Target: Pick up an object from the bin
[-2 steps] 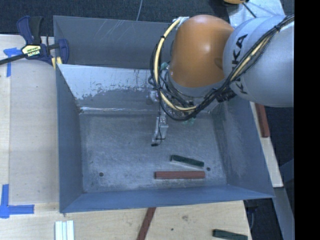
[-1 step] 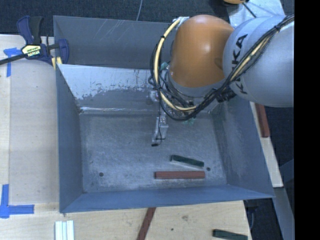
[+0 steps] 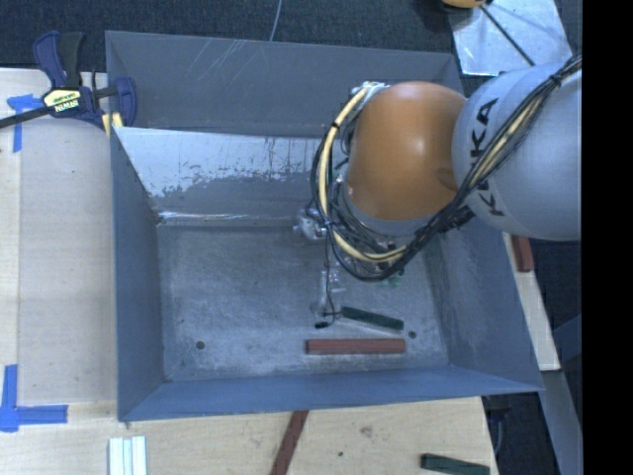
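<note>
My gripper (image 3: 327,307) reaches down under the orange-domed wrist to the bin floor, right of centre and towards the front. Its tip is at the left end of a dark green, slim, pen-like stick (image 3: 372,318) that lies slightly slanted on the floor. Whether it touches that stick cannot be made out. Just in front of it, a flat reddish-brown bar (image 3: 356,345) lies parallel to the bin's front wall, apart from the gripper.
The arm and its cables cover the bin's right rear part. The bin's walls slope inward, and the front wall rises close in front of the reddish-brown bar. The left half of the floor is bare grey metal.
</note>
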You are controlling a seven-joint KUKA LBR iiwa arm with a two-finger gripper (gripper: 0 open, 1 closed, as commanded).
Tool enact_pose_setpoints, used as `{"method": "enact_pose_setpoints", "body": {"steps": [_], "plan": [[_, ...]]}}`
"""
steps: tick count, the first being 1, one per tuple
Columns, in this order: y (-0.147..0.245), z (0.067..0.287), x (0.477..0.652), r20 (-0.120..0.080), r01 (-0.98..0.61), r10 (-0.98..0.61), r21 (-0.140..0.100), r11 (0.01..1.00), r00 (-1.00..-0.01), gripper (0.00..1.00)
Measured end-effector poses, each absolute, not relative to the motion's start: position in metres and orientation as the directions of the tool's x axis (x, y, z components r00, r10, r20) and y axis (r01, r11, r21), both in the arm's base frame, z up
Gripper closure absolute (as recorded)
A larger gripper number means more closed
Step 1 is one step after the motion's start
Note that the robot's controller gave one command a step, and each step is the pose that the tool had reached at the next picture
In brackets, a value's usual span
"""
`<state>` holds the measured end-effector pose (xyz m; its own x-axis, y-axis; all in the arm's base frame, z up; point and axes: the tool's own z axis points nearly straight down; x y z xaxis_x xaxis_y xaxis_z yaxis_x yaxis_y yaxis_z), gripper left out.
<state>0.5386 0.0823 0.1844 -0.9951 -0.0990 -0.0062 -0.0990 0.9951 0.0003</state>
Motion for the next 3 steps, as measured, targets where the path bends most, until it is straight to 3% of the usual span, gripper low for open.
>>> {"method": "enact_pose_setpoints", "body": {"steps": [1,2,3], "plan": [[0.035,0.114,0.523,-0.007,-0.103,-0.103,0.0,0.995,-0.995,0.0],[-0.006,0.092,0.522,-0.002,-0.291,-0.291,0.0,0.957,-0.957,0.0],[-0.009,0.101,0.499,-0.001,-0.366,-0.366,-0.001,0.931,-0.931,0.0]]}}
